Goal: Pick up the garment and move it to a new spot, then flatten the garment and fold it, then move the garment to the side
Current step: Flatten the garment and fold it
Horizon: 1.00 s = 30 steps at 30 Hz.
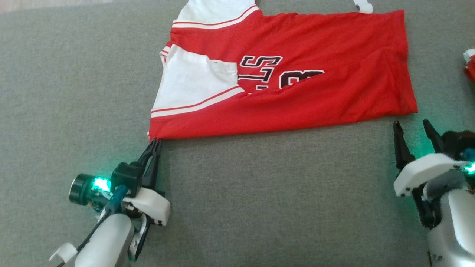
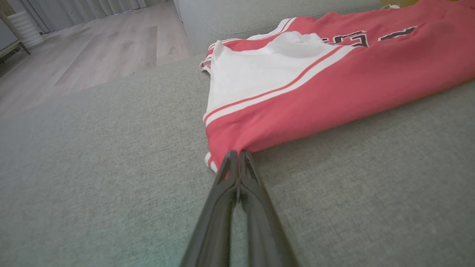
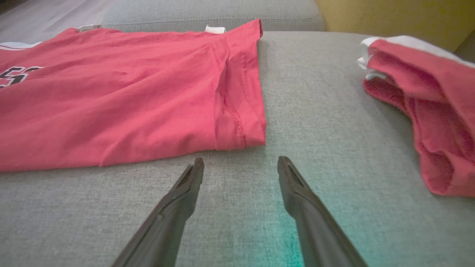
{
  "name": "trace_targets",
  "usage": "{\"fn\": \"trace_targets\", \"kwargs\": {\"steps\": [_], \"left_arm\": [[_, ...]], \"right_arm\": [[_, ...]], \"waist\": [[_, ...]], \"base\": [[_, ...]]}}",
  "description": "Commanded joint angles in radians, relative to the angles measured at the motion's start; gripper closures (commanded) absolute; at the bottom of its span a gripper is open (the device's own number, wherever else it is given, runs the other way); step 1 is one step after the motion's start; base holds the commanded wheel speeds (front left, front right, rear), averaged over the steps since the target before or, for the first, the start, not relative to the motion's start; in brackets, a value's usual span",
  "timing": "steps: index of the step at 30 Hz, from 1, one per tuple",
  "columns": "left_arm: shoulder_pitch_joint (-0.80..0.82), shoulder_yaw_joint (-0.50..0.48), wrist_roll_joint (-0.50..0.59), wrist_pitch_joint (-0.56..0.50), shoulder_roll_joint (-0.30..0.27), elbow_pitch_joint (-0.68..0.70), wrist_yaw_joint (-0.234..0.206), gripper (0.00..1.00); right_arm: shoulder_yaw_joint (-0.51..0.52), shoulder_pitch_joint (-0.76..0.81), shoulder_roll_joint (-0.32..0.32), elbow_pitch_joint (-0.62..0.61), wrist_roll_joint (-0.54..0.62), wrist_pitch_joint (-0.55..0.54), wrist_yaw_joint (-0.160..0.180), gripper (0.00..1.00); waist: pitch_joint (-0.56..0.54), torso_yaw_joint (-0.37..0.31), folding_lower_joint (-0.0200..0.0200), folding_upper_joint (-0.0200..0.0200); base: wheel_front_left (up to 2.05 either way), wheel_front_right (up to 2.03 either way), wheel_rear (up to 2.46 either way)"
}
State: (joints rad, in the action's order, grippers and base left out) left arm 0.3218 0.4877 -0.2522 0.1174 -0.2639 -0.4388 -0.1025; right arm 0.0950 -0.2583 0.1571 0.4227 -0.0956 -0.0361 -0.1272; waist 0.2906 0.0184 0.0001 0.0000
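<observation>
**Garments, red fabric with white trim:** two.
- red and white jersey with dark block lettering (image 1: 297,100): one
- smaller bunched red garment with white edging (image 3: 426,122): one

**Grippers, pale housing with long dark fingers:** two.
- left gripper (image 1: 155,142): one
- right gripper (image 1: 411,123): one
- two fingers on each, four in all

**Small white fabric tab (image 1: 363,6):** one.

**Grey woven upholstered surface (image 1: 259,193):** one.

**Pale wooden plank floor (image 2: 92,55):** one.

Silver forearms (image 1: 107,237), white wrist covers (image 1: 150,204), black jaws, perhaps a teal cable (image 1: 115,200).
</observation>
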Motion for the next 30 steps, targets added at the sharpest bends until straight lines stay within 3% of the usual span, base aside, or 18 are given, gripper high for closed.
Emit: {"fn": "trace_targets", "kwargs": {"steps": [1,9,10,12,13,20,30], "left_arm": [[0.039,-0.029,0.009,0.014,-0.035,0.030,0.000,1.00],[0.064,-0.013,0.014,0.022,-0.035,0.032,0.006,1.00],[0.065,-0.011,0.014,0.023,-0.035,0.030,0.007,1.00],[0.066,-0.008,0.013,0.026,-0.034,0.025,0.007,1.00],[0.066,-0.006,0.012,0.026,-0.033,0.023,0.007,1.00],[0.036,0.010,0.001,0.031,-0.023,0.010,0.007,1.00],[-0.134,0.058,-0.024,-0.009,-0.026,0.098,-0.003,1.00]], "right_arm": [[-0.026,-0.053,0.034,-0.005,-0.017,-0.001,-0.003,0.00],[-0.083,-0.141,0.094,0.134,-0.069,0.018,-0.003,0.00],[-0.091,-0.147,0.096,0.151,-0.078,0.017,-0.003,0.09],[-0.107,-0.154,0.097,0.177,-0.097,0.013,-0.003,0.88],[-0.115,-0.156,0.100,0.187,-0.106,0.015,-0.003,1.00],[-0.127,-0.094,0.143,0.190,-0.122,0.070,-0.003,1.00],[-0.098,0.119,0.196,0.047,-0.193,0.035,-0.003,1.00]], "waist": [[0.004,0.006,-0.0001,0.0000],[0.014,0.025,-0.0001,0.0000],[0.012,0.026,-0.0001,0.0000],[0.008,0.029,-0.0001,0.0000],[0.005,0.031,-0.0001,0.0000],[-0.043,0.049,-0.0001,0.0000],[-0.106,0.061,-0.0001,0.0000]], "base": [[0.00,0.00,0.00],[0.00,0.00,0.00],[0.00,0.00,0.00],[0.00,0.00,0.00],[0.00,0.00,0.00],[0.00,0.00,0.00],[0.00,0.00,0.00]]}}
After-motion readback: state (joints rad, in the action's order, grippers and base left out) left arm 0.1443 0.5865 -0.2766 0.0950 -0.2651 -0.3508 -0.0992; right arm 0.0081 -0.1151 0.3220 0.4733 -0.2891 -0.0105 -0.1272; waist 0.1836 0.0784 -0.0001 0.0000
